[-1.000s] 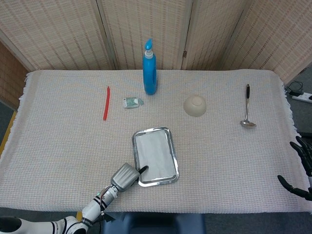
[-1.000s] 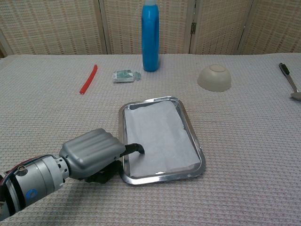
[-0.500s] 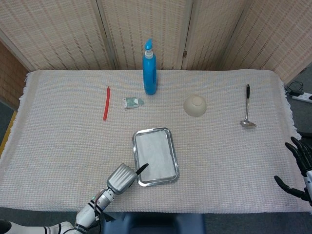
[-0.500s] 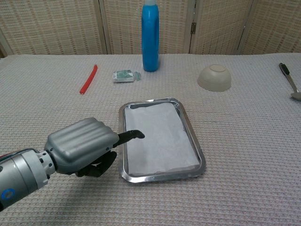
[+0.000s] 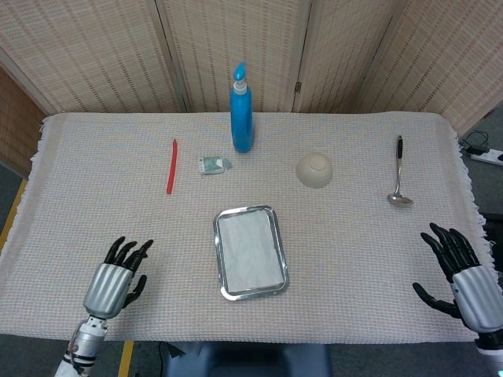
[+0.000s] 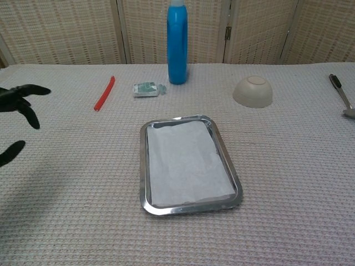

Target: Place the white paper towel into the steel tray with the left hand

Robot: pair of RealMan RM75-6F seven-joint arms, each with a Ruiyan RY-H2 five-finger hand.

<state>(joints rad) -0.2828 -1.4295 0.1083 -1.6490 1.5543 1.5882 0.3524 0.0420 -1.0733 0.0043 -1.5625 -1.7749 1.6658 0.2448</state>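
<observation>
Change: I am pulling my left hand (image 5: 118,281) away from the near-left corner of the steel tray (image 5: 222,287), where a fingertip was reaching over the rim a second ago; it is now hanging well apart, out at about 9 o'clock from the tray.
Meaning: I am judging the placement done, since nothing is touching the towel.
White paper towel (image 5: 249,251): it is lying flat inside the tray, filling most of the floor.
Left hand: fingers are spreading wide, holding and touching nothing; the chest view is showing only dark fingertips at the left edge.
Right hand (image 5: 464,280): it is hovering spread and empty at the tray's 3 o'clock, far off by the table edge.
</observation>
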